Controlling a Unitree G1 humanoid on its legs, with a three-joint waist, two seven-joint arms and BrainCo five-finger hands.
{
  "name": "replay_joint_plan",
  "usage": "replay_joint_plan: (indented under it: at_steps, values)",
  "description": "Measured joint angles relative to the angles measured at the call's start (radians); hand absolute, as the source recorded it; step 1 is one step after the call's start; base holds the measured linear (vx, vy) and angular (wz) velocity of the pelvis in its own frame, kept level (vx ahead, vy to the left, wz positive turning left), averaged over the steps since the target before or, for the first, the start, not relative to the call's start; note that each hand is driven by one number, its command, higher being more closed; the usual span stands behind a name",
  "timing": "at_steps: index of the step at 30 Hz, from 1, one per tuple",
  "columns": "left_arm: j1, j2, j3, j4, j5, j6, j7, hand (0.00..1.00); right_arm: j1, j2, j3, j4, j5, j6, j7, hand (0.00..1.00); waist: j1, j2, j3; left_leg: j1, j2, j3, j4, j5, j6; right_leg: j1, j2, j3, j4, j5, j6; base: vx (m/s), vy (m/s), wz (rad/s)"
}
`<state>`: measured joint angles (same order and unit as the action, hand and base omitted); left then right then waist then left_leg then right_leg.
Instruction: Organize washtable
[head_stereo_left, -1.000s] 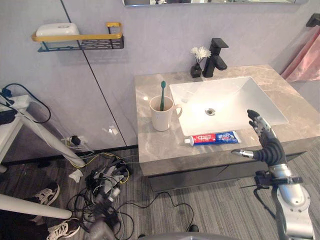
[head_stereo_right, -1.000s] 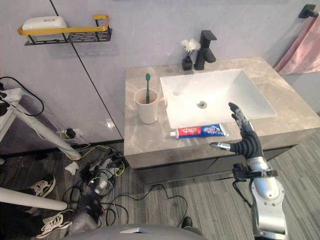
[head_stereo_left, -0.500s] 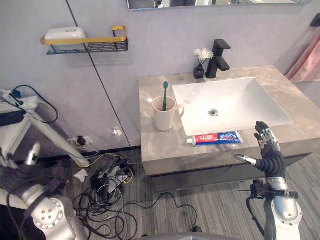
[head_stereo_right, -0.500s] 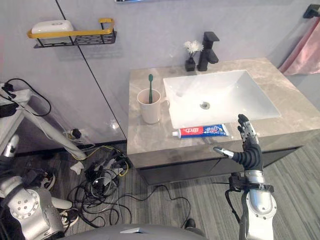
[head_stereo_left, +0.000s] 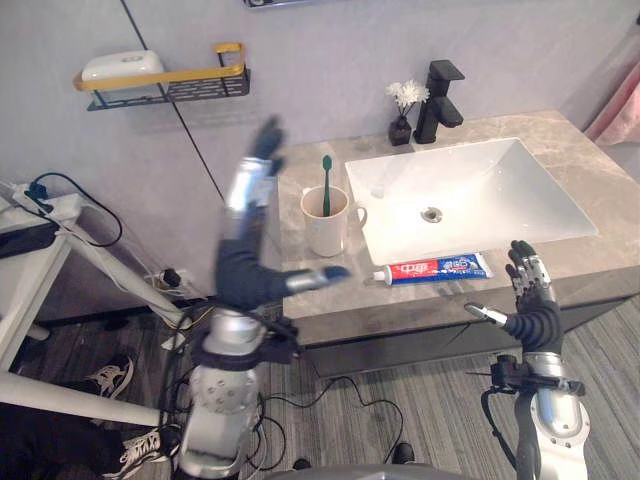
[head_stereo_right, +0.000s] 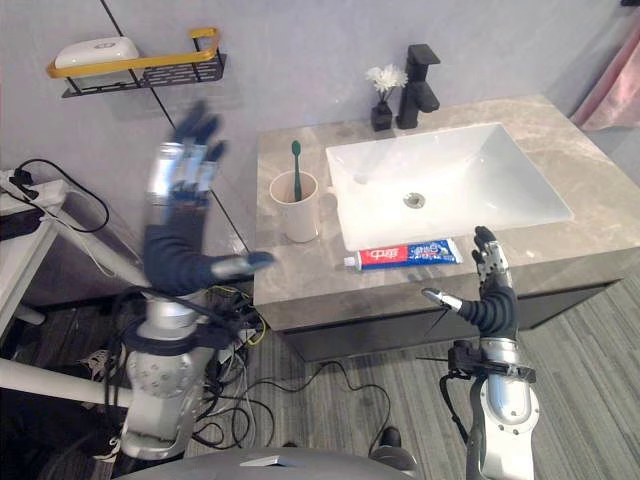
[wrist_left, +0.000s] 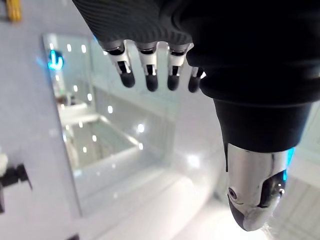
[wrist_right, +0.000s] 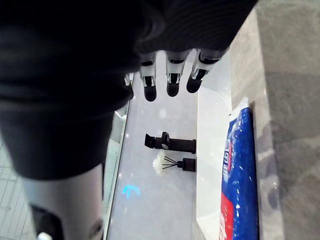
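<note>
The left hand (head_stereo_left: 240, 262) has risen by the worktop's (head_stereo_left: 400, 305) left edge, fingers spread. The right hand (head_stereo_left: 532, 305) waits off the front edge, fingers straight. Toothpaste (head_stereo_left: 435, 268) lies along that edge, and the toothbrush (head_stereo_left: 326, 185) stands in the cup (head_stereo_left: 325, 225).

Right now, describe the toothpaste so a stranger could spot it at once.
Find the white sink in the grey counter. Along its front edge lies the toothpaste: a red and blue tube lying flat, unlike the upright mug to its left.
</note>
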<state>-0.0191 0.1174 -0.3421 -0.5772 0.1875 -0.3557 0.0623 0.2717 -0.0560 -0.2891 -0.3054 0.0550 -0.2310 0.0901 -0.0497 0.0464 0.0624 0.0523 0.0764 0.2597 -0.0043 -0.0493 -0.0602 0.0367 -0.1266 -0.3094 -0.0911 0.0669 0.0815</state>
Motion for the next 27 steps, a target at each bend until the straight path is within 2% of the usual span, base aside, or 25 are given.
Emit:
replay_joint_plan:
  at_steps: [6, 11, 15, 21, 27]
  values:
    - [-0.169, 0.014, -0.161, 0.099, 0.065, 0.032, -0.101, 0.00, -0.054, -0.001, -0.078, -0.058, -0.040, 0.001, -0.055, 0.00, -0.010, 0.004, 0.003, 0.001, 0.000, 0.020, 0.002, -0.001, 0.000, -0.010, 0.002, 0.026, 0.000, 0.001, 0.000, 0.00, 0.001, -0.09]
    - [-0.277, 0.003, -0.236, 0.192, 0.124, 0.057, -0.139, 0.00, -0.094, -0.003, -0.157, -0.108, -0.061, 0.002, -0.096, 0.00, -0.026, 0.012, 0.012, 0.005, 0.001, 0.052, 0.010, -0.010, 0.001, -0.021, 0.005, 0.058, 0.000, 0.007, 0.001, 0.00, 0.007, -0.19]
    - [-0.350, -0.020, -0.313, 0.287, 0.185, 0.083, -0.170, 0.00, -0.107, -0.008, -0.214, -0.129, -0.079, 0.003, -0.129, 0.00, -0.027, 0.018, 0.017, 0.003, 0.006, 0.080, 0.024, -0.022, 0.000, -0.034, 0.007, 0.087, 0.000, 0.012, 0.002, 0.01, 0.009, -0.22]
    - [-0.416, -0.078, -0.368, 0.459, 0.260, 0.120, -0.208, 0.00, -0.159, -0.035, -0.237, -0.129, -0.087, 0.017, -0.159, 0.00, -0.038, 0.018, 0.017, 0.004, 0.012, 0.093, 0.027, -0.027, -0.003, -0.039, 0.013, 0.103, 0.000, 0.014, 0.001, 0.01, -0.002, -0.07]
    - [-0.491, -0.114, -0.367, 0.598, 0.382, 0.160, -0.192, 0.00, -0.171, -0.036, -0.241, -0.136, -0.115, 0.024, -0.168, 0.00, -0.046, 0.019, 0.019, 0.002, 0.016, 0.110, 0.028, -0.027, -0.003, -0.056, 0.016, 0.119, 0.013, 0.013, 0.001, -0.01, 0.000, -0.06]
